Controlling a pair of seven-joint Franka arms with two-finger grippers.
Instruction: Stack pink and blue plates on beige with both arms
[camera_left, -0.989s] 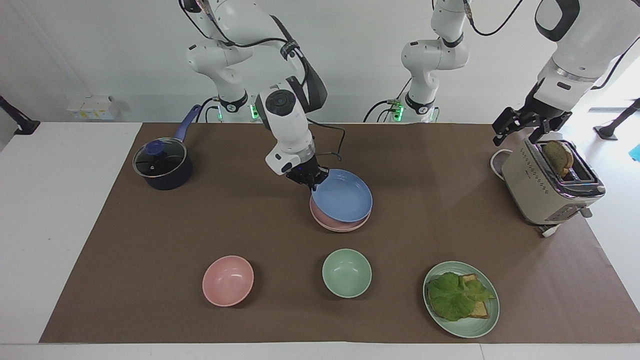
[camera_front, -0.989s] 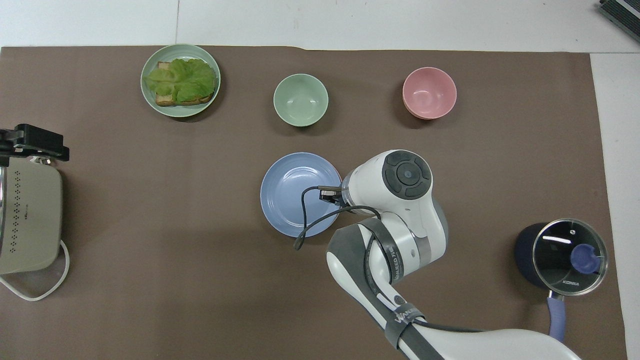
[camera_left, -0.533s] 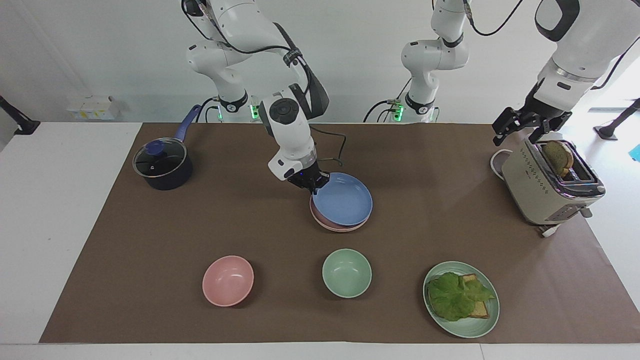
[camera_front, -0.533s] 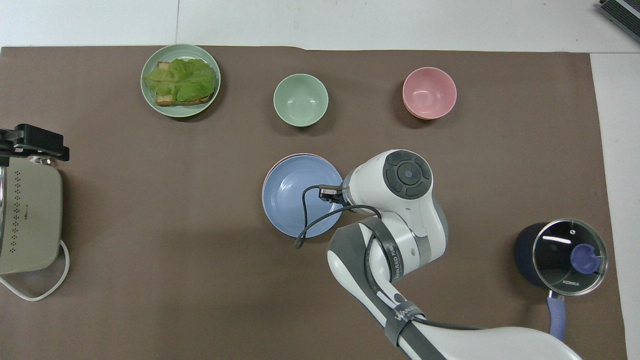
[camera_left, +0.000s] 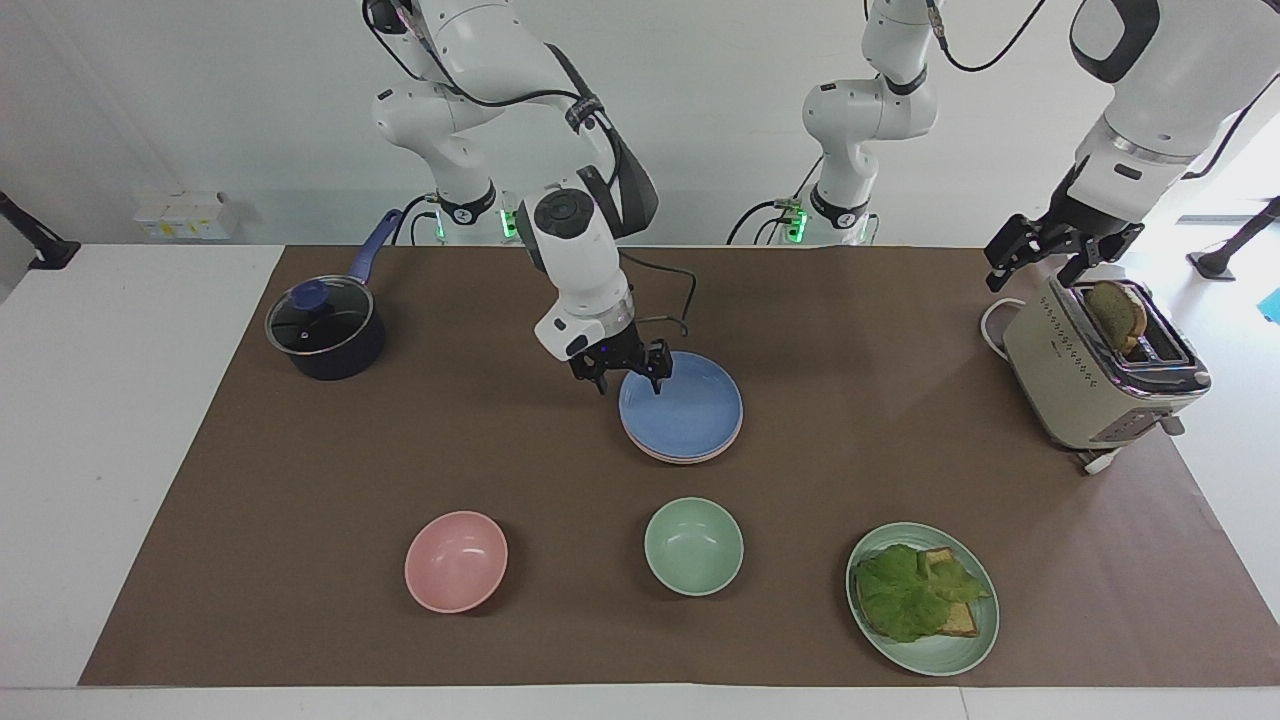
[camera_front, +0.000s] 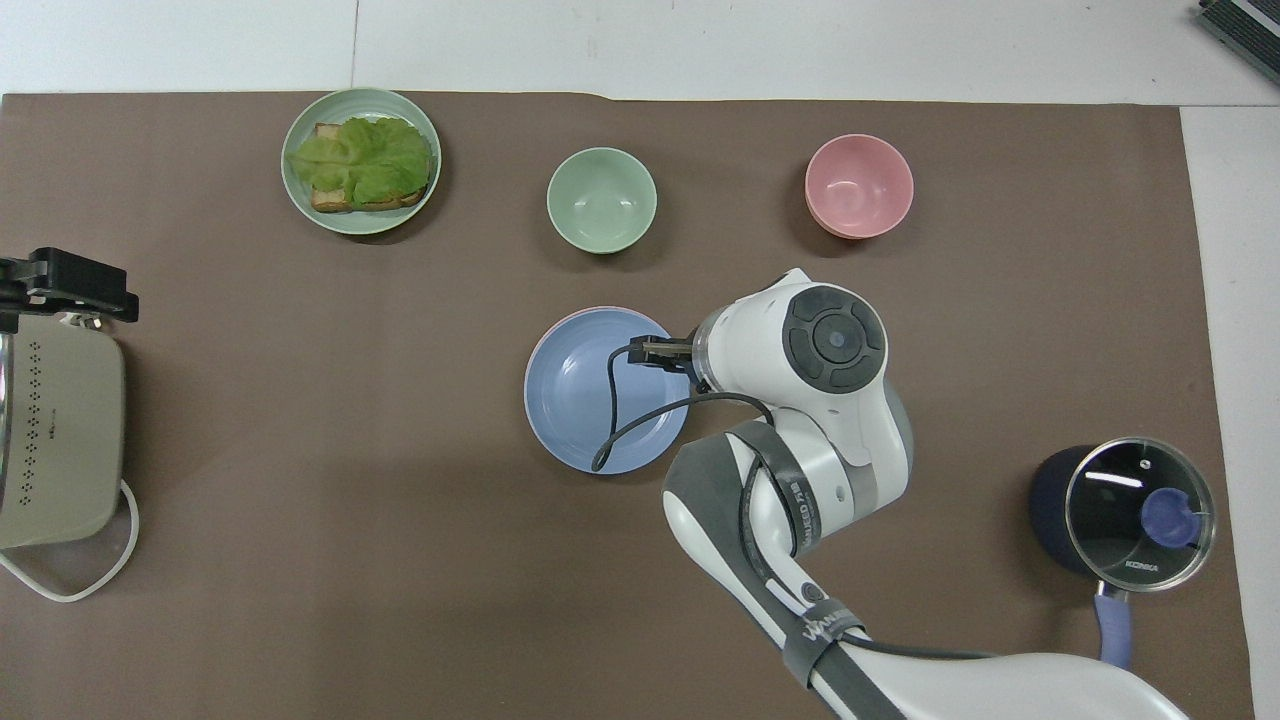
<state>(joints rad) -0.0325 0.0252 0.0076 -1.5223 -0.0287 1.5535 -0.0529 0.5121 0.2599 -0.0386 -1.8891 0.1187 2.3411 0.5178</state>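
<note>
The blue plate (camera_left: 682, 405) lies flat on the pink plate (camera_left: 668, 456) in the middle of the table. Only a thin rim of the pink plate (camera_front: 543, 336) shows under the blue plate (camera_front: 600, 392). The beige plate is hidden in both views. My right gripper (camera_left: 630, 379) hangs open just above the blue plate's rim on the side toward the robots, holding nothing. In the overhead view its wrist covers most of the right gripper (camera_front: 662, 352). My left gripper (camera_left: 1045, 260) waits open over the toaster, and the left gripper (camera_front: 62, 285) shows at the overhead view's edge.
A beige toaster (camera_left: 1095, 380) with a bread slice (camera_left: 1118, 312) stands at the left arm's end. A lidded dark pot (camera_left: 325, 328) sits at the right arm's end. Farthest from the robots are a pink bowl (camera_left: 456, 560), a green bowl (camera_left: 693, 546) and a green plate (camera_left: 950, 655) with lettuce toast.
My right gripper opened and let go of the blue plate. The plate dropped from a tilt to lie flat on the pink one. The left arm stayed still.
</note>
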